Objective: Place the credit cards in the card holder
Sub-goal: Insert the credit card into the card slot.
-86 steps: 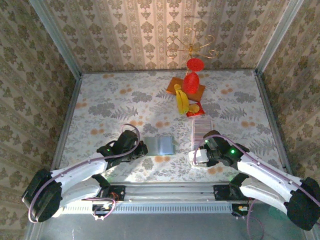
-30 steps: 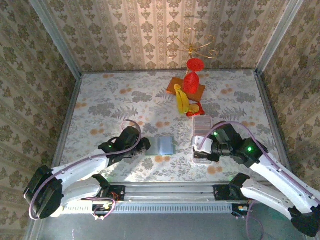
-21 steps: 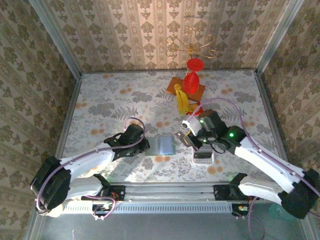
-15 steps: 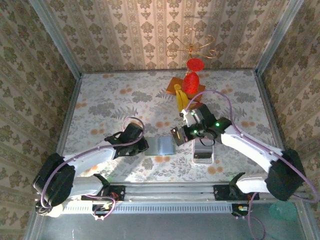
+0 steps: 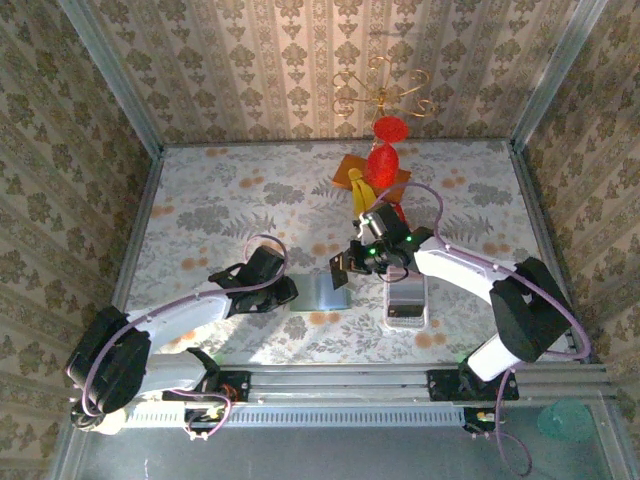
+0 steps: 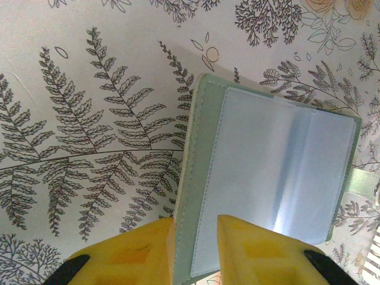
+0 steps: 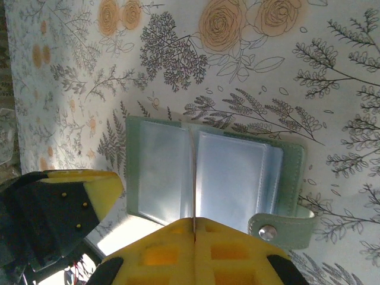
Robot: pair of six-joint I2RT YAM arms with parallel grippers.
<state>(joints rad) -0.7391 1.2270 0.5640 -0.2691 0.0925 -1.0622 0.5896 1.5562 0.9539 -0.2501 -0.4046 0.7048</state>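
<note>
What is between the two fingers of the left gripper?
In the left wrist view, the near edge of the open card holder sits between the left gripper fingers.

My left arm reaches low and forward, its left gripper (image 6: pixel 196 252) with yellow fingers (image 6: pixel 139 252) set a narrow gap apart, a thin edge showing between them. My right arm bends inward across the middle, its right gripper (image 7: pixel 194 240) pressed together, the two yellow fingers (image 7: pixel 228 249) meeting along a fine seam.
</note>
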